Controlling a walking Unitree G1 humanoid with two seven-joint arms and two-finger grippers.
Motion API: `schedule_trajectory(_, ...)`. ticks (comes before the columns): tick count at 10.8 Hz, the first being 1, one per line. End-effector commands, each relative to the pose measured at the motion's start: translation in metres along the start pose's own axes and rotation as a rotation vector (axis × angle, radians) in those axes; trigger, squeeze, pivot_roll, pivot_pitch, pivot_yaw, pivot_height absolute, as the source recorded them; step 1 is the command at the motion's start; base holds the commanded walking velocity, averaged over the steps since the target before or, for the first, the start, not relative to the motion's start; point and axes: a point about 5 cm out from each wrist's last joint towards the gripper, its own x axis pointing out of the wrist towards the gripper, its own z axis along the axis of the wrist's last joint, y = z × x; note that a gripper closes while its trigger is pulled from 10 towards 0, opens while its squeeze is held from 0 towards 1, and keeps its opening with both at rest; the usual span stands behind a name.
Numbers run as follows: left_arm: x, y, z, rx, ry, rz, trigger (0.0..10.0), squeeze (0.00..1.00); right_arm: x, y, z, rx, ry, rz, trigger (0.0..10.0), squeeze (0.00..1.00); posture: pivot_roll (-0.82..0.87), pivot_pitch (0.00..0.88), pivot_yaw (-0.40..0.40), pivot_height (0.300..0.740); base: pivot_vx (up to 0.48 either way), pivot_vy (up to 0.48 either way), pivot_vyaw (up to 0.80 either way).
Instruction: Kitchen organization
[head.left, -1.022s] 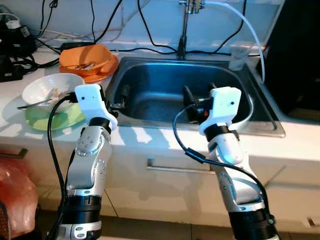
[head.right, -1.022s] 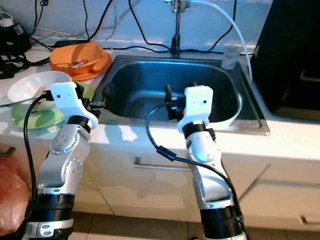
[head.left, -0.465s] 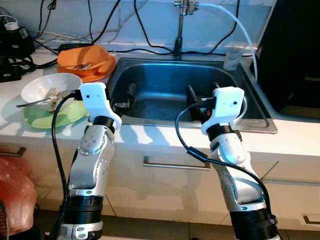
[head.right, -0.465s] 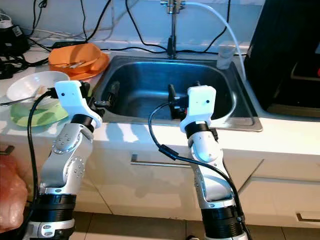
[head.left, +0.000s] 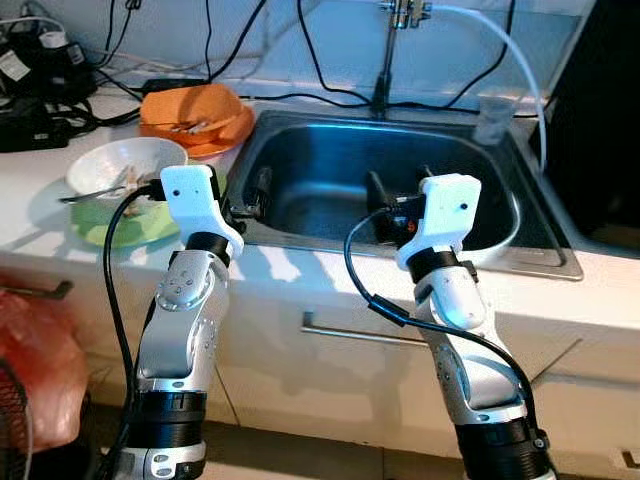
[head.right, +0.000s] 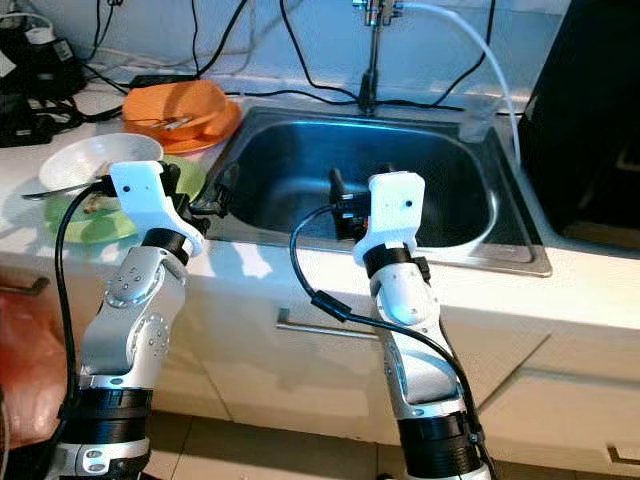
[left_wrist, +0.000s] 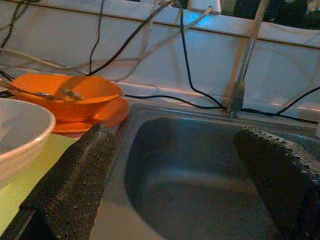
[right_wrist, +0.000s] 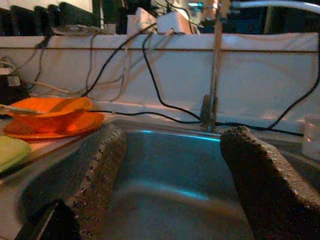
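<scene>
item: stainless steel sink (head.left: 300, 150), set into a pale counter (head.left: 40, 190); the basin looks bare and dry where visible. faucet (head.left: 385, 60) rises at its back rim, with a white hose (head.left: 500, 40) arching away toward the robot's right. a clear plastic cup (head.left: 490, 120) stands on the back right corner of the sink rim; contents cannot be told.

item: orange bowl (head.left: 195, 108) resting on an orange plate (head.left: 225, 140), on the counter just left of the sink; a utensil lies in the bowl among small scraps.

item: white bowl (head.left: 125, 165), nearer the front edge, sitting on a green plate (head.left: 110, 225); food remains inside, and a spoon (head.left: 85, 195) sticks out over its left rim.

item: black cables (head.left: 210, 40) hanging down the back wall; dark electrical gear (head.left: 30, 80) at the counter's far left.

item: reddish bag (head.left: 40, 370) on the floor at lower left, below the counter.

item: left gripper (head.left: 250, 200), raised to the sink's front left corner, beside the green plate, fingers pointing over the basin. fingers (left_wrist: 75, 180) spread apart, nothing between them.

item: right gripper (head.left: 395, 205), raised above the sink's front rim near its middle, pointing toward the faucet. fingers (right_wrist: 95, 175) likewise parted and empty.

both forearms upright from the elbows, wrists bent forward, a black cable looping along each.
</scene>
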Motion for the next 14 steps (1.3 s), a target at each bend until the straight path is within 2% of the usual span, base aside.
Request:
schedule_trajectory(1,0.0009,-0.0058,0.0032,-0.003,-0.007,-0.03,10.0,0.0,-0.0002,-0.004,-0.0013,-0.008,0.018,-0.019,10.0,0.0,-0.02,0.035,0.033,0.74,0.0,0.0,-0.8)
schedule_trajectory(3,0.0013,-0.0062,0.0031,-0.008,-0.007,-0.035,10.0,0.0,0.0001,-0.0045,-0.0015,-0.006,0.017,-0.022,10.0,0.0,-0.02,0.033,0.033,0.74,0.0,0.0,-0.66)
schedule_trajectory(6,0.0017,-0.0033,0.0097,-0.011,-0.044,-0.02,10.0,0.0,0.0003,-0.0044,-0.001,-0.009,0.011,-0.016,10.0,0.0,-0.02,0.033,0.032,0.74,0.0,0.0,0.0)
schedule_trajectory(7,0.0033,0.0009,0.0086,-0.015,-0.03,0.033,10.0,0.0,0.0004,-0.0047,-0.0014,-0.011,0.014,-0.014,10.0,0.0,-0.02,0.031,0.03,0.74,0.0,0.0,0.0)
schedule_trajectory(8,0.0037,0.0006,0.0063,-0.018,-0.015,0.04,10.0,0.0,0.0004,-0.0051,-0.0017,-0.013,0.015,-0.012,10.0,0.0,-0.02,0.029,0.029,0.74,0.0,0.0,0.0)
schedule_trajectory(14,0.0047,-0.0013,0.0054,-0.023,-0.007,0.036,10.0,0.0,0.0009,-0.0052,-0.002,-0.015,0.017,-0.008,10.0,0.0,-0.02,0.026,0.025,0.74,-0.337,0.0,0.0)
